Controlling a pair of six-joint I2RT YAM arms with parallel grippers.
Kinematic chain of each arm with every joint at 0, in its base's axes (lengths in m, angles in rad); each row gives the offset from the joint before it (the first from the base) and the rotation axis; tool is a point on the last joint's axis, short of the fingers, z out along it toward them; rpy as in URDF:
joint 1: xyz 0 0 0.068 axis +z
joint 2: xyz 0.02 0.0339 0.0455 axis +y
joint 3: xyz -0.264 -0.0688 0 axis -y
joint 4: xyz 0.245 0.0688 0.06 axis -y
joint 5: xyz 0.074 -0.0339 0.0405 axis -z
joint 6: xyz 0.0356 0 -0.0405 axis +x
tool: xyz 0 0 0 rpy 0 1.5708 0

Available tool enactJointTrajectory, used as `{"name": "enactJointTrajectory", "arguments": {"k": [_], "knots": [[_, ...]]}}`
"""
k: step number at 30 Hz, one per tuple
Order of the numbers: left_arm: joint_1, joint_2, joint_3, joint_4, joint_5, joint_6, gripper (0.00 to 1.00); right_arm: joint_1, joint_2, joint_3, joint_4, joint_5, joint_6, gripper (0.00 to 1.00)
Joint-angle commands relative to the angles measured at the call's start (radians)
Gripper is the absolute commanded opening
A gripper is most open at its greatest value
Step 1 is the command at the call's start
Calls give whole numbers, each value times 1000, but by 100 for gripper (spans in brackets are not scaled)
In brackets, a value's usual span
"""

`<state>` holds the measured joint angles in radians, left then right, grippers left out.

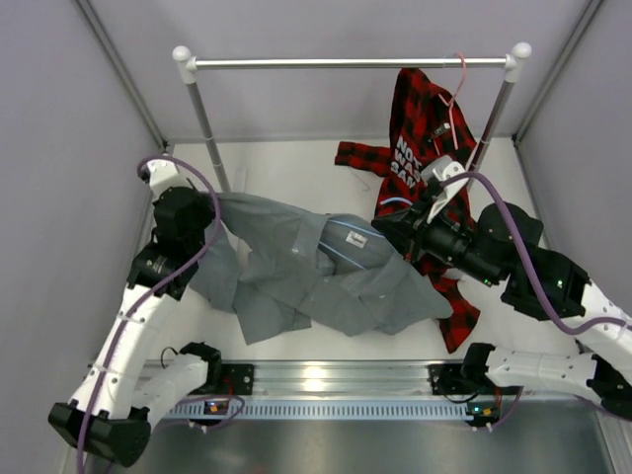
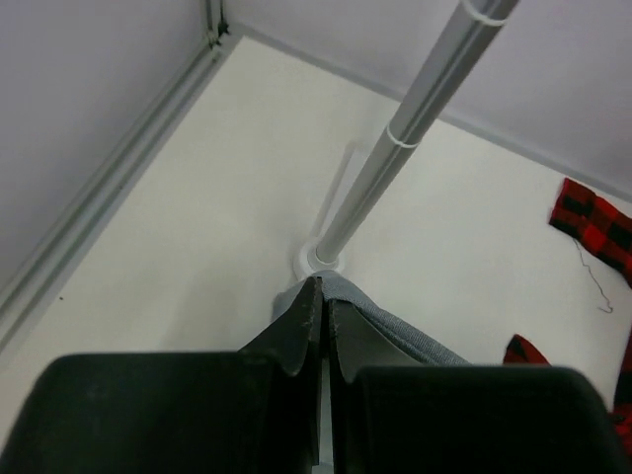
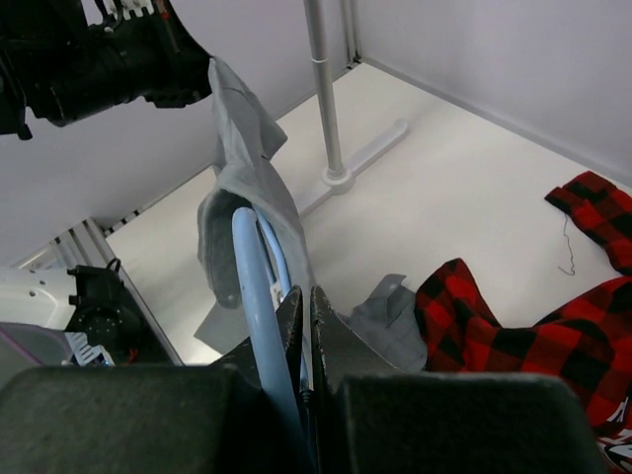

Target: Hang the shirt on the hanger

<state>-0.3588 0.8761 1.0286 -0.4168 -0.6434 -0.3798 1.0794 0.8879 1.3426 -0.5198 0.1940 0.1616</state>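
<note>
The grey shirt (image 1: 296,262) hangs stretched between the two arms above the white surface (image 1: 286,173), its lower folds sagging down toward the surface near the arm bases. The left tool (image 2: 320,288) is closed tight, with a fold of the shirt's grey fabric pinched at its fingertips, close to the foot of the rack's left post (image 2: 395,148).

The right tool (image 3: 306,301) is also closed, gripping the light-blue wire hanger (image 3: 252,286). From the right wrist view, the hanger's blue frame runs up from the fingers into the shirt, and the cloth drapes over its upper end. From above, a length of the blue wire shows inside the open collar area, near the middle of the garment.

Behind the right arm, a red-and-black plaid shirt (image 1: 420,128) hangs on a pink hanger (image 1: 459,84) from the rack's top rail (image 1: 346,63), its lower part trailing onto the surface.
</note>
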Motion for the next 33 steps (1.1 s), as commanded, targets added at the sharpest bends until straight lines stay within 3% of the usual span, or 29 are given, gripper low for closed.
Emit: {"name": "enactJointTrajectory", "arguments": {"k": [1, 11, 15, 20, 21, 22, 23, 24, 25, 28, 30, 33], "knots": [[159, 29, 28, 18, 311, -74, 0, 8, 5, 59, 87, 35, 9, 0], [196, -130, 60, 116, 671, 38, 0, 8, 149, 237, 43, -59, -10, 0], [198, -143, 67, 101, 670, 56, 0, 8, 172, 259, 30, -48, -16, 0], [196, -117, 51, 41, 568, 58, 0, 8, 160, 260, 26, -19, -19, 0], [196, -111, 53, 29, 535, 52, 7, 10, 160, 262, 24, -18, -20, 0], [196, -105, 59, 10, 510, 47, 21, 8, 163, 270, 17, -18, -20, 0], [196, -100, 74, -26, 486, 44, 71, 8, 164, 276, 11, -15, -20, 0], [196, -103, 83, -36, 469, 50, 89, 8, 167, 283, 4, -11, -22, 0], [196, -114, 94, -45, 441, 61, 98, 8, 174, 302, -5, -8, -25, 0], [196, -245, 146, -56, 442, 151, 98, 8, 198, 319, -54, 18, -39, 0], [196, -294, 195, -41, 532, 222, 98, 8, 203, 307, -72, 45, -43, 0], [195, -296, 241, -10, 869, 249, 98, 8, 207, 251, -72, 50, -48, 0]]}}
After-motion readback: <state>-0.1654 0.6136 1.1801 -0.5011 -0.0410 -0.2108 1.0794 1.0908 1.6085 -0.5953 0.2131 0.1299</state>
